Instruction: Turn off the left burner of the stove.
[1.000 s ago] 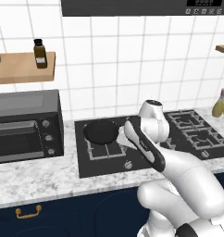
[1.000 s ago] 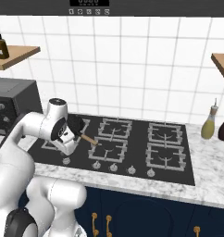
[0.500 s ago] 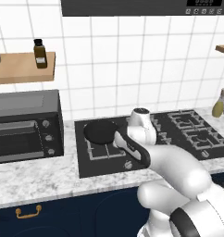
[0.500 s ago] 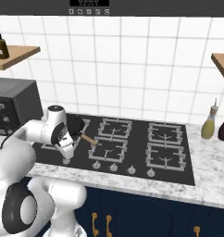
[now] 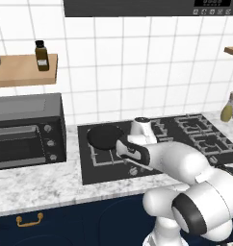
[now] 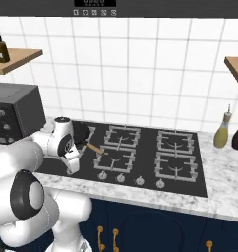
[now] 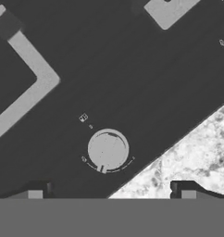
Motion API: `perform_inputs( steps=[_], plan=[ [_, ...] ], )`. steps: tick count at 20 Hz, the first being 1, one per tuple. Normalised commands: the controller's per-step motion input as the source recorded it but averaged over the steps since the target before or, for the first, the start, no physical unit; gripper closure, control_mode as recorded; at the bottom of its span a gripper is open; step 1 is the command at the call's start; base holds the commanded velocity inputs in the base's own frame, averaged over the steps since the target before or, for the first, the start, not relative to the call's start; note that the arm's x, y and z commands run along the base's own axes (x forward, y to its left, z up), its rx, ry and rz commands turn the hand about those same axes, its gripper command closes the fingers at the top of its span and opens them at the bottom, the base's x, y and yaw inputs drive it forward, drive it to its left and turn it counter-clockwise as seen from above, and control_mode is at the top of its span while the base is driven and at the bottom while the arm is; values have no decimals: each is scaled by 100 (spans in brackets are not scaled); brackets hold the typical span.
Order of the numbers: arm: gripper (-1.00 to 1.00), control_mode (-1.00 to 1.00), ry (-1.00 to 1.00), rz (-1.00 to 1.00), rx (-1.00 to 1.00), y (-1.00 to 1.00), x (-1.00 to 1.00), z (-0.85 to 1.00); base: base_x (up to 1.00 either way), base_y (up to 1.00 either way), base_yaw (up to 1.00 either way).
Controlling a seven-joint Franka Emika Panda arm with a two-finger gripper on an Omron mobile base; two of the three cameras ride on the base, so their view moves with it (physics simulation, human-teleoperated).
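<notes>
From the left base view the stove sits on the counter right of the toaster oven. Right base view: arm bent low over its front left edge. Hand view: gripper spread open just above a silver knob, not touching.

White tiled wall, marble counter

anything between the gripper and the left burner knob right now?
Nothing visible. In the hand view the silver knob sits on bare black stove surface between the open fingertips, with only the grate bar off to one side.
</notes>
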Motion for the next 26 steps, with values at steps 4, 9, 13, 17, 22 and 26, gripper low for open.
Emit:
perform_inputs(
  steps=[4,9,13,17,22,26],
  plan=[
    [-100,-100,0,0,0,0,2,-21,0,0,0],
    [-100,-100,0,0,0,0,9,-29,0,0,0],
    [-100,-100,0,0,0,0,20,-11,0,0,0],
    [-100,-100,0,0,0,0,12,-11,0,0,0],
    [-100,-100,0,0,0,0,0,-8,0,0,0],
    [-100,-100,0,-2,0,-14,-33,-18,0,0,0]
  ],
)
